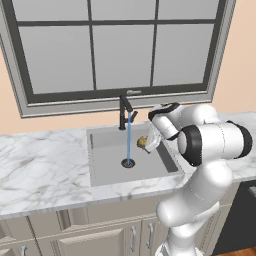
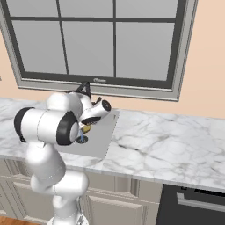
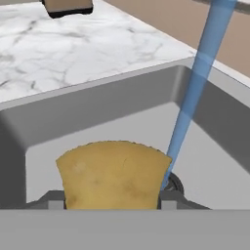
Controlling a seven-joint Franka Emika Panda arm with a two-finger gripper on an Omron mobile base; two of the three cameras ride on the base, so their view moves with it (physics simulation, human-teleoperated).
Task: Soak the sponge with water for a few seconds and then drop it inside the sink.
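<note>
The two-finger gripper (image 1: 145, 145) is closed on the small yellow rounded sponge (image 3: 113, 175), held over the square grey recessed sink (image 1: 107, 172), just beside the thin light-blue water stream (image 1: 129, 137). It seems soaking is near; dropping remains.

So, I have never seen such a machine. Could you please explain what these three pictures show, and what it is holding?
It is a white robot arm in a simulated kitchen. Two pictures come from cameras behind the arm, on its left and right; the third looks along its claw. In front is a grey sink set in a white marble counter, with a black faucet under a window. A thin blue stream of water falls to the drain. The claw is shut on a yellow sponge, held over the basin close beside the stream.
</note>
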